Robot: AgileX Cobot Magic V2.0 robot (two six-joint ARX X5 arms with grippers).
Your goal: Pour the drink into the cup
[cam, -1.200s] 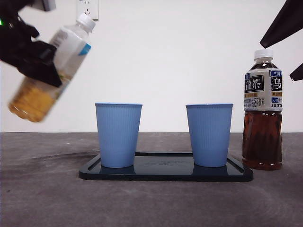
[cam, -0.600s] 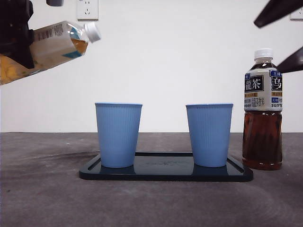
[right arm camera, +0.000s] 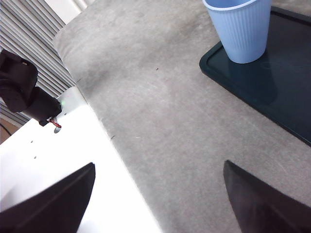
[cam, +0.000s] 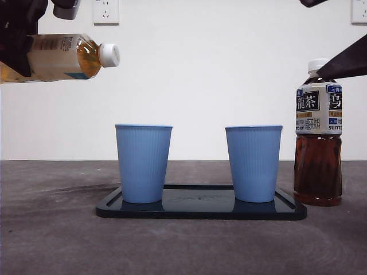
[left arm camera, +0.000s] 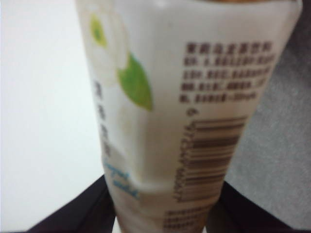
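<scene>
Blue cups (cam: pixel 143 163) on tray (cam: pixel 200 210); left jaws clamp bottle (cam: pixel 60 56); right jaws apart.

The left pincer (left arm camera: pixel 160 213) hangs high at the side, clamped tight; the right pincer (right arm camera: pixel 158 194) (jaws spread wide) waits, raised.

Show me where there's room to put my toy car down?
Bare gray table stretches left of the black tray, and along the front edge. It is crowded on the tray's right, where the right blue cup stands close to the dark tea bottle.
</scene>
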